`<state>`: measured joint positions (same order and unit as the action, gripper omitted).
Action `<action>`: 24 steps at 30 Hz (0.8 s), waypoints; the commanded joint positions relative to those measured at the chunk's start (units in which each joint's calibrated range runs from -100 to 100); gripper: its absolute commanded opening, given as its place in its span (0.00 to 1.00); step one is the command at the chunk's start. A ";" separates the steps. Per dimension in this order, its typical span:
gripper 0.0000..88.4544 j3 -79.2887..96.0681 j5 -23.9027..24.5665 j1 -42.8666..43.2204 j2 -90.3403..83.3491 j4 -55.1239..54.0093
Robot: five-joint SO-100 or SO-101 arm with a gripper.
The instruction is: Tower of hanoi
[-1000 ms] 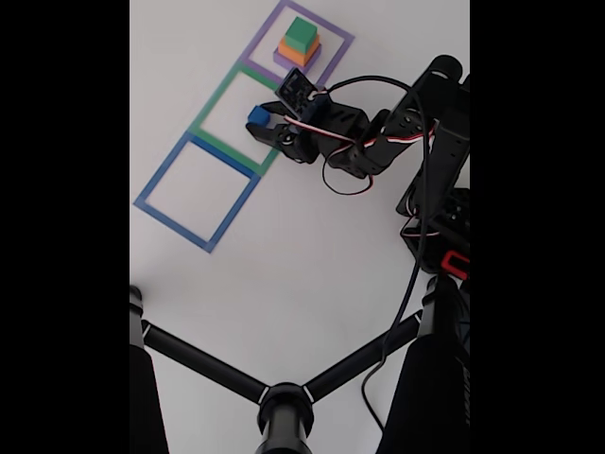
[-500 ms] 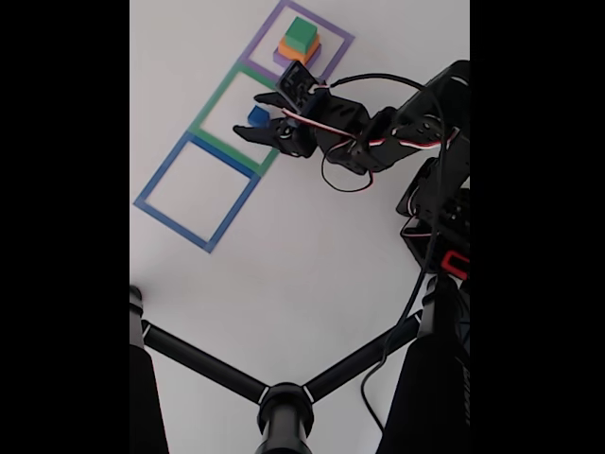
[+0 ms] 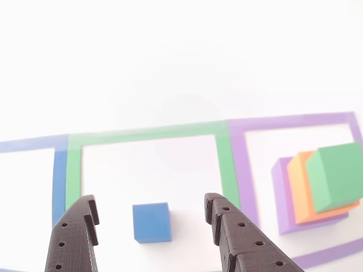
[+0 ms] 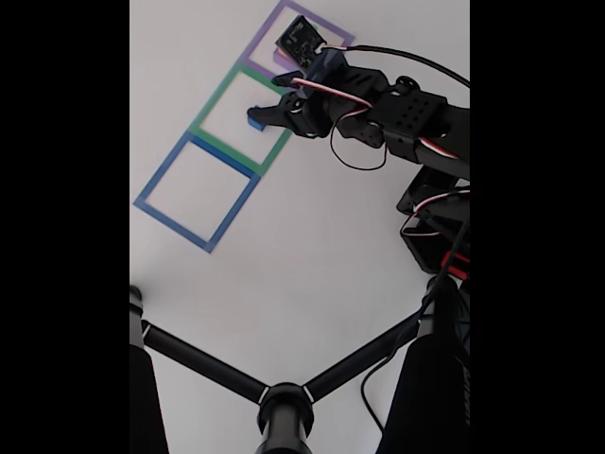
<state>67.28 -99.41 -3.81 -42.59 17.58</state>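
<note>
Arm was stretched out from its base at the right edge of the fixed view, reaching up and left across the surface (image 4: 302,265), black links nearly level, red and white servo leads looping beneath. Gripper (image 3: 148,211) was spread wide, pointing forward and down. In the other view both dark fingers (image 3: 74,238) rose from the bottom edge (perforated inner faces turned toward each other), nothing touching either one. Wrist (image 4: 326,99) carried a small camera board on top.
</note>
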 commanded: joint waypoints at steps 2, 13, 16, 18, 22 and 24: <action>0.21 -25.28 -0.59 0.83 -4.20 29.79; 0.20 -77.18 -0.59 -6.74 1.94 78.21; 0.20 -82.09 -0.59 -10.10 2.34 82.02; 0.21 -82.55 -0.59 -11.53 2.18 82.34; 0.20 -82.28 -0.59 -13.93 2.26 82.34; 0.20 -82.09 -0.59 -15.27 2.26 82.34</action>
<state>-12.62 -100.00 -16.58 -40.48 98.64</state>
